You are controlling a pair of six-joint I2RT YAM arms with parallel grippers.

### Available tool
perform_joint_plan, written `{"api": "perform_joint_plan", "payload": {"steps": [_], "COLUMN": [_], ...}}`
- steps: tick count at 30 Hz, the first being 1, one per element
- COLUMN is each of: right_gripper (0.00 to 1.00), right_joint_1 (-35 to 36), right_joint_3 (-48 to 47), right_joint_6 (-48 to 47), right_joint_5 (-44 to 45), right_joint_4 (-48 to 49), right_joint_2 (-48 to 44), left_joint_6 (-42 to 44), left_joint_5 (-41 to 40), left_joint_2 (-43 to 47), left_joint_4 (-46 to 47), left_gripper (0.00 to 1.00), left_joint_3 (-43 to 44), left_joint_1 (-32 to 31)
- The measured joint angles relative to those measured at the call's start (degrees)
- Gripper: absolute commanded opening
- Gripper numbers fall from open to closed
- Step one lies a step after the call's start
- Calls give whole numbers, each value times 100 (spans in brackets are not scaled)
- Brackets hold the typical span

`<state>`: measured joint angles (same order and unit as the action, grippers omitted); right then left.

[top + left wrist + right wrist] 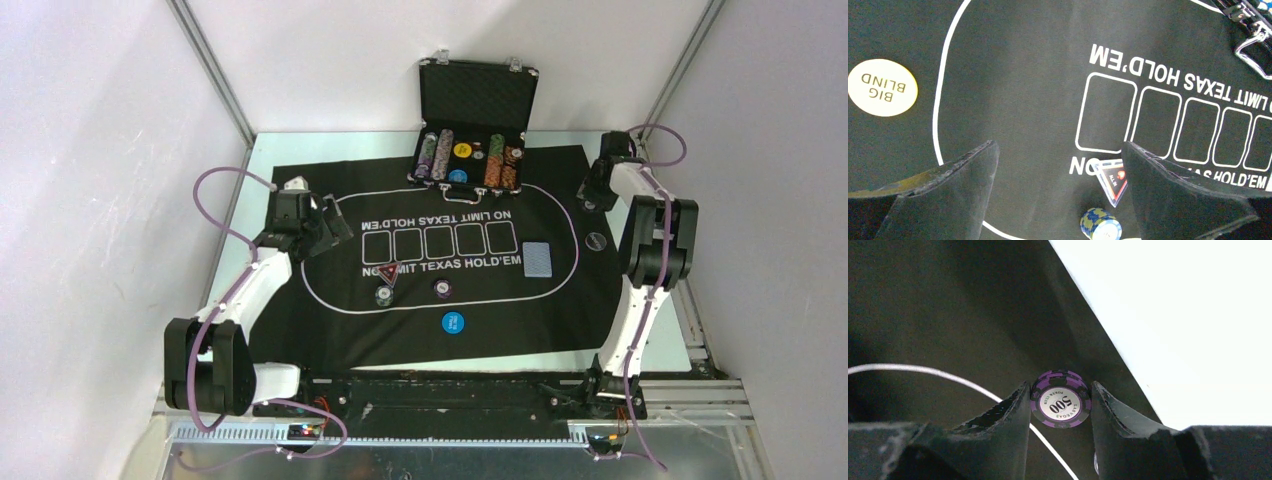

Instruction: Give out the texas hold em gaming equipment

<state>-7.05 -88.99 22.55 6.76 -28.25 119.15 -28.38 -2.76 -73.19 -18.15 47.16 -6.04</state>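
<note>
Purple with a white "500" centre, a short stack of chips sits face up between the fingers of the right gripper [1059,387], which is clamped firmly on it. It hangs above the far right corner of the black felt mat [330,330], close to where the felt meets the pale bench [1188,315]. The step in hand looks like carrying chips out to a player's place. The next move calls for lowering the stack flat onto the felt and letting go without it toppling.

The left gripper [1059,144] hangs empty, jaws wide apart, over the mat's left end, near the yellow Big Blind button [882,87].

The black hard case [478,95] stands open at the mat's far edge, lid upright. Its tray holds rows of chips [440,152] on edge, plus a yellow disc [462,151] and a blue one [458,176]. The blue-backed cards [538,260] lie on the felt.
</note>
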Motion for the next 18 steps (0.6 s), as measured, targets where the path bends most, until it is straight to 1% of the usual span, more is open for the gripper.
{"api": "perform_joint_plan", "payload": {"steps": [3, 5, 7, 9, 10, 11, 12, 13, 14, 15, 16, 18], "right_gripper": [8, 11, 14, 20, 27, 32, 42, 49, 63, 70, 82, 97], "right_joint_1": [9, 13, 24, 26, 26, 22, 22, 22, 20, 17, 15, 4], "right_joint_3": [-560, -789, -938, -970, -970, -970, -970, -970, -970, -970, -968, -968], "right_joint_6": [-2, 0, 11, 31, 42, 57, 63, 83, 96, 105, 144, 166], "right_joint_5": [44, 66, 70, 76, 79, 79, 79, 76, 76, 72, 70, 50], "right_joint_4": [-243, -330, -417, -470, -505, -560, -597, -621, -640, -656, -667, -686], "right_joint_2": [457, 627, 730, 772, 774, 776, 776, 776, 776, 776, 776, 776], "left_joint_6": [2, 0, 0, 0, 0, 2, 0, 0, 0, 0, 0, 0], "left_joint_5": [-11, -15, -20, -28, -31, -31, -31, -31, -31, -31, -28, -22], "left_joint_2": [-22, -48, -72, -81, -81, -81, -81, -81, -81, -81, -81, -81], "left_joint_4": [-4, -11, -17, -28, -33, -31, -35, -42, -44, -42, -42, -42], "left_gripper": [100, 100, 100, 100, 100, 100, 100, 100, 100, 100, 100, 100], "left_joint_3": [22, 48, 76, 101, 107, 109, 109, 109, 109, 109, 109, 109], "left_joint_1": [0, 0, 0, 0, 0, 0, 0, 0, 0, 0, 0, 0]}}
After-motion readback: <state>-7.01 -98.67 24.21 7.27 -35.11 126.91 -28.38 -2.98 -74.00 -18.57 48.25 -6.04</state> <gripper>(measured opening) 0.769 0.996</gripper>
